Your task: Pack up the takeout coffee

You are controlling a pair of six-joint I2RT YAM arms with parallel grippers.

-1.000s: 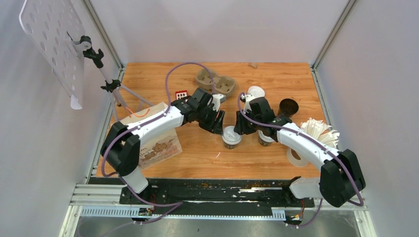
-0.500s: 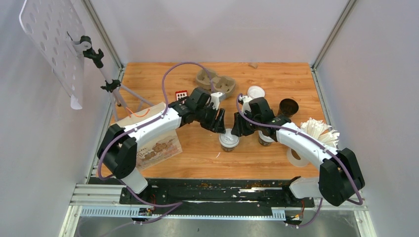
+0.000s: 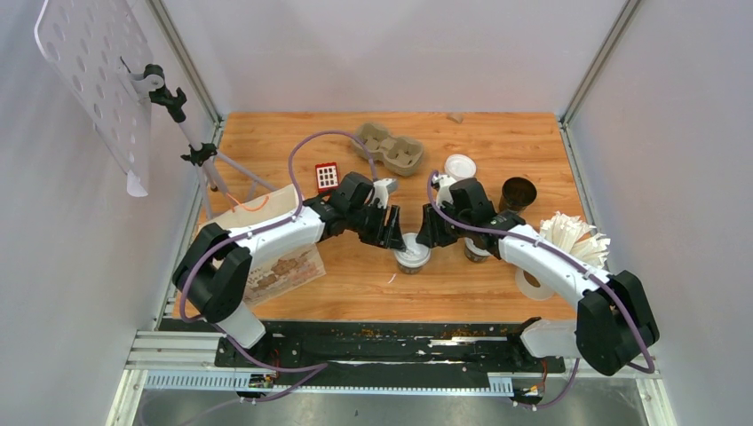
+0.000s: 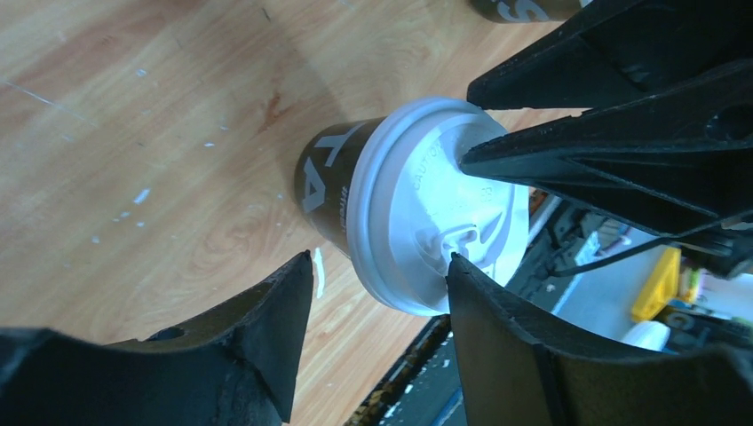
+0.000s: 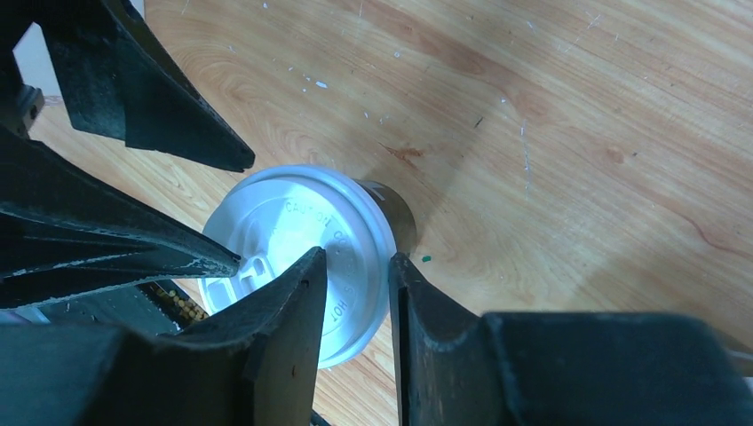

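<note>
Centrally on the table (image 3: 497, 133), the takeout coffee (image 3: 412, 258) is stood upright between the two grippers, its long axis vertical and its lid (image 5: 293, 231) turned upward. To the left, a paper bag (image 3: 282, 264) is laid near the table's left edge, well apart from the cup, with bare wood between them. The left gripper (image 4: 380, 266) is held just beside the cup with its fingers spread wide; one fingertip is seen at the lid's rim, and the cup's side is not clamped. On the cup's right, the right gripper (image 5: 357, 257) is set over the lid with its fingers only narrowly parted, one tip on the lid's top and the other outside the rim. Whether the rim is pinched cannot be told. Further right, a second dark cup (image 3: 476, 249) is half hidden by the right arm (image 3: 542, 257). Open wood is left before the cup toward the near edge and behind it toward the pulp tray (image 3: 389, 148). The cup's side is dark brown with white lettering, and the white lid is embossed with the word CAUTION.
</note>
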